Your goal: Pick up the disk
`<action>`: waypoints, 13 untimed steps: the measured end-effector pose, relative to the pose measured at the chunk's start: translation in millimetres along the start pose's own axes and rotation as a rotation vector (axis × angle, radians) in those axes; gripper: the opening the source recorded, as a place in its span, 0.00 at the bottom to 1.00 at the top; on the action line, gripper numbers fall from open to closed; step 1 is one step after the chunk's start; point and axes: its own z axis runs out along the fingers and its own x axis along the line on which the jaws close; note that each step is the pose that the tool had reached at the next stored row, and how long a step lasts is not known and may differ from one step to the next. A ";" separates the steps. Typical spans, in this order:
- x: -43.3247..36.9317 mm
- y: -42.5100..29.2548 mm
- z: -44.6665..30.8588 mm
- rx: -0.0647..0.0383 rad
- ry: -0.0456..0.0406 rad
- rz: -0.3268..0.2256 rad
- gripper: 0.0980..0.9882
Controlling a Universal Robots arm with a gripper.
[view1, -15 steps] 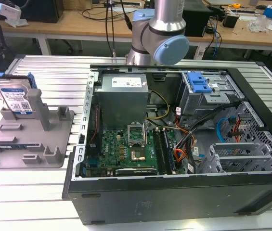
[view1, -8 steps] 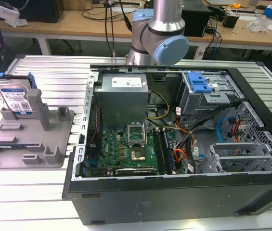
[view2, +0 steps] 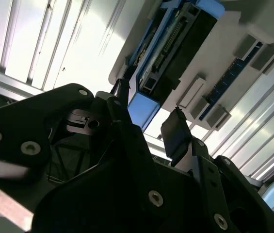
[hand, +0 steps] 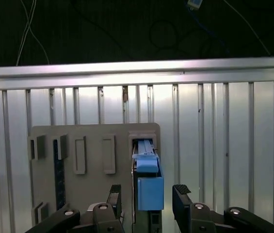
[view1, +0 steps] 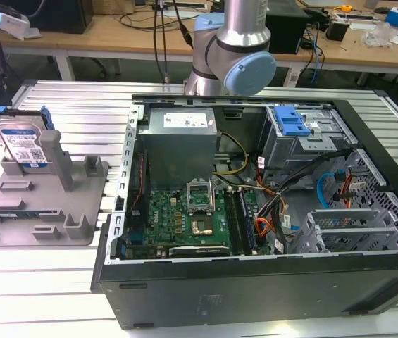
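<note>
Nearest the lens in the first wrist view: gripper [hand: 148, 189], spread wide and holding nothing, one dark finger [hand: 116, 193] to each side of the disk [hand: 146, 162], with a clear gap on both sides. No contact visible. Judged from the centred framing: gripper hanging above the disk, over its upper edge. Depth of the tips relative to that edge not resolvable.

Location: disk standing on edge in a slot of the grey fixture [view1: 51, 211], toward the exterior view's left, just beside an upright post [view1: 56, 158] and well apart from the open computer case [view1: 255, 282]. Fixture resting on the ribbed metal table [view1: 29, 282].

Key relation: disk straight ahead of the parted jaws, along the apparent line of approach. Long axis of the upper edge crosswise to the line joining the two fingers, hence any closing directed across the thin dimension, onto the broad faces. Connector end uppermost, between the fingers.

Orientation: labelled broad face turned toward the exterior camera, leaning back slightly. Opposite, darker face presented to the second wrist view, with a row of connector pins [view2: 175, 34] along one end. Long axis apparently upright from the table.
</note>
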 end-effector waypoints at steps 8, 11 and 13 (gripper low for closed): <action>-0.4 0.6 8.4 0.000 0.0000 0.000 0.50; -0.5 1.4 11.7 0.000 0.0001 0.000 0.50; -0.6 2.0 13.5 0.000 0.0000 0.000 0.50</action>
